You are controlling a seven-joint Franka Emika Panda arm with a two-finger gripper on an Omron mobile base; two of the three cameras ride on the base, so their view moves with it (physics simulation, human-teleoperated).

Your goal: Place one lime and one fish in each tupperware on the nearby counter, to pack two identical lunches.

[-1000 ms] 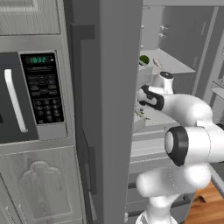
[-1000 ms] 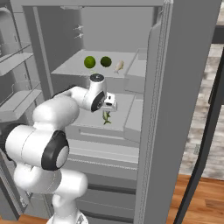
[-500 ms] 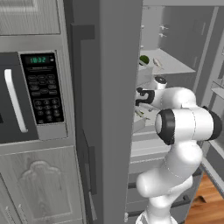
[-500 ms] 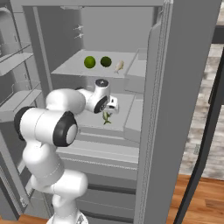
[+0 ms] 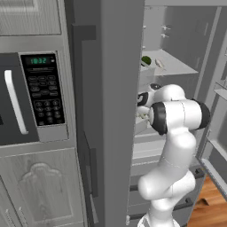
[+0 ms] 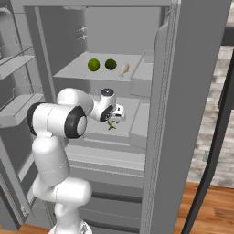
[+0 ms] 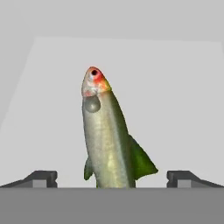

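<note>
Fish (image 7: 107, 140) with a red-orange head lies on a pale fridge shelf (image 7: 175, 87), centred between the spread fingers of the hand (image 7: 112, 177).

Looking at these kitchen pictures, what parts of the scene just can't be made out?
- Fish, hand view: its tail is cut off at the bottom edge, between the open gripper tips.
- Same fish, right base view: mostly covered by the gripper.
- Second fish on the upper fridge shelf: too small for detail.
- Limes, left base view: the fridge door hides most of them.
</note>
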